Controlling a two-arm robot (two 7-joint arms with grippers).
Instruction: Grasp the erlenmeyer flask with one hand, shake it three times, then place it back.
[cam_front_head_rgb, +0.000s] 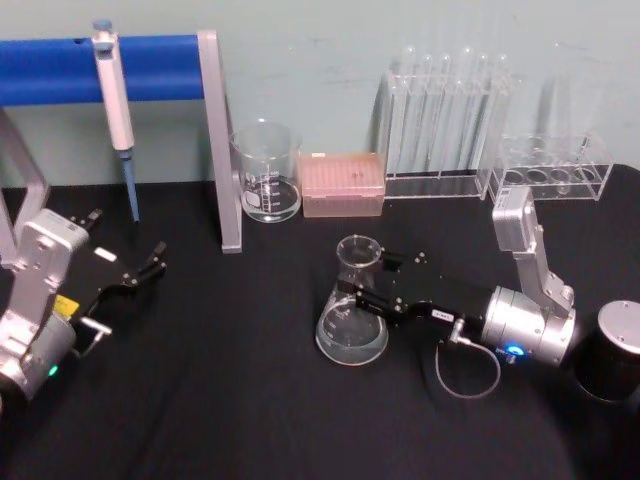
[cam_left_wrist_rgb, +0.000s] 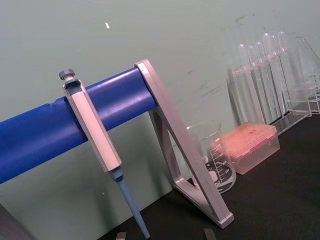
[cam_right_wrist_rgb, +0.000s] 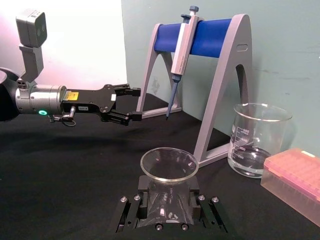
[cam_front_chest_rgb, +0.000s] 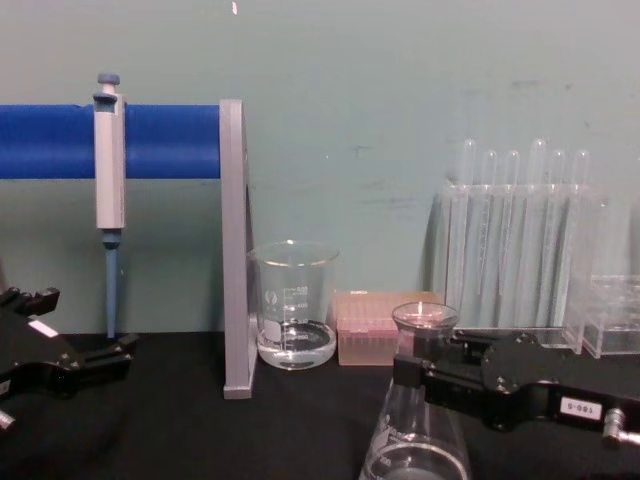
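Contact is being made at the neck of the erlenmeyer flask (cam_front_head_rgb: 352, 325): it is being clamped by the right tool (cam_front_head_rgb: 358, 284), a finger pressed to the glass on either side just under the flared rim. The wide base is resting on the black worktop (cam_front_head_rgb: 230, 400), in front of the beaker (cam_front_head_rgb: 268, 175) and the pink tip box (cam_front_head_rgb: 343, 185) and apart from both.

A lift is what is being called for now, by the look of it (a little clear liquid is sitting in the bottom). The flask is best being raised straight up and clear of the worktop before any shake is being tried, upright, with short swings so nothing is being thrown toward the open mouth. Firm pressure is being needed too, as smooth glass may be slipping.

The left tool (cam_front_head_rgb: 150, 265), fingers spread, is being rested at the left beside the pipette stand (cam_front_head_rgb: 222, 150).
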